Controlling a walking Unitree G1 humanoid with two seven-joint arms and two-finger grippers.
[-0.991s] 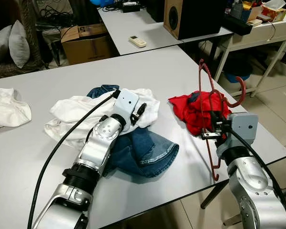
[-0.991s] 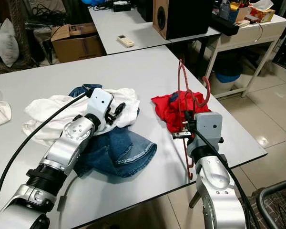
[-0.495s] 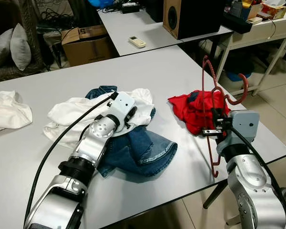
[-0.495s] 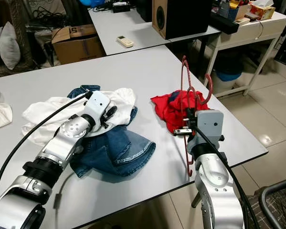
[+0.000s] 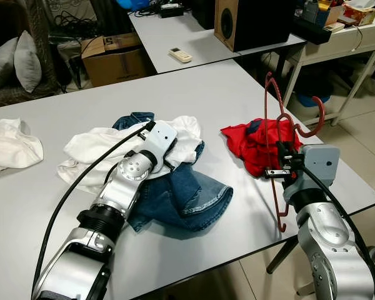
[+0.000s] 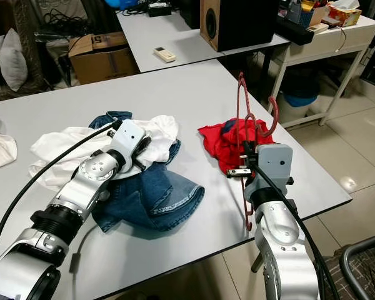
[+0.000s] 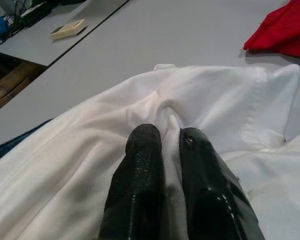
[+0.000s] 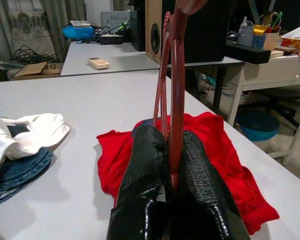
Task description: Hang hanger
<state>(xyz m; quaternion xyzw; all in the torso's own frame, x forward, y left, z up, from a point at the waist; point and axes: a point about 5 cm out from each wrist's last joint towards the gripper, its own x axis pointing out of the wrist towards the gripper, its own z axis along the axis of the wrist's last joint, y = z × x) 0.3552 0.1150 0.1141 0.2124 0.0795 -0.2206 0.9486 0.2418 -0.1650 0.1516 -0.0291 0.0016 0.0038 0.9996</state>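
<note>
A red hanger point(image 5: 270, 94) stands upright over the table's right edge, its hook point(image 5: 312, 125) pointing right. My right gripper point(image 5: 281, 159) is shut on the hanger's wire point(image 8: 177, 75), just in front of a crumpled red garment point(image 5: 250, 140). My left gripper point(image 7: 165, 132) is pressed into a white garment point(image 5: 97, 147) at mid-table and is shut on a fold of it. Blue jeans point(image 5: 187, 190) lie partly under the white garment and my left arm.
Another white cloth point(image 5: 9, 140) lies at the grey table's point(image 5: 200, 94) far left. Behind are a second table with a remote point(image 5: 180, 54) and a speaker point(image 5: 250, 22), plus a cardboard box point(image 5: 112, 56). A white side table point(image 5: 344, 37) stands to the right.
My left gripper has dropped from just above the white garment down into it. The right gripper and hanger have barely moved.
</note>
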